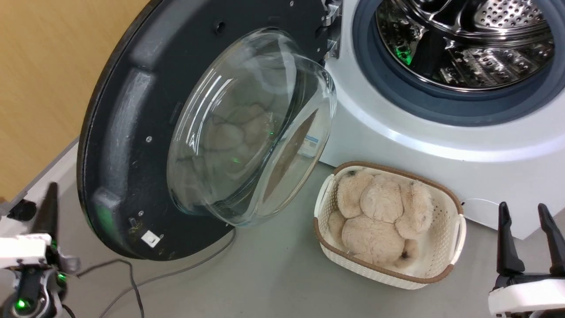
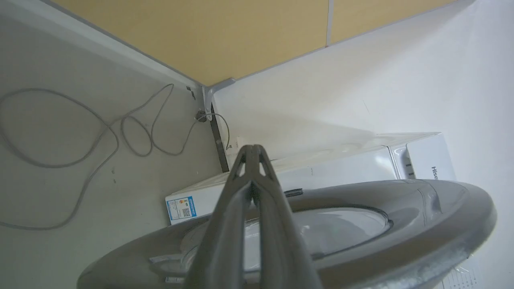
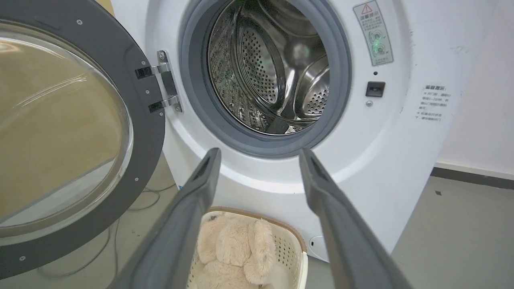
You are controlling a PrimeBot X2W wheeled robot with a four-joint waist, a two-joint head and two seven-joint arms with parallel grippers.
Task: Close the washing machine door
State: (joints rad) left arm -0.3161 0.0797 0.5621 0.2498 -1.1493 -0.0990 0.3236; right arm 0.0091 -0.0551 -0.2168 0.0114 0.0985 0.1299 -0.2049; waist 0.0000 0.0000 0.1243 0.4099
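The washing machine door point(image 1: 132, 132) stands wide open at the left of the washing machine point(image 1: 397, 145). The left gripper point(image 2: 252, 148) is clenched beside the door's rim. The right gripper point(image 1: 522, 206) gapes empty near the basket point(image 1: 388, 274).

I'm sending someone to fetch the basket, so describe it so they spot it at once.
Find the big white washing machine with its black round door swung open. On the grey floor in front of it, beside that door, sits a white woven basket. Its brown rim and the beige plush toy inside set it apart.
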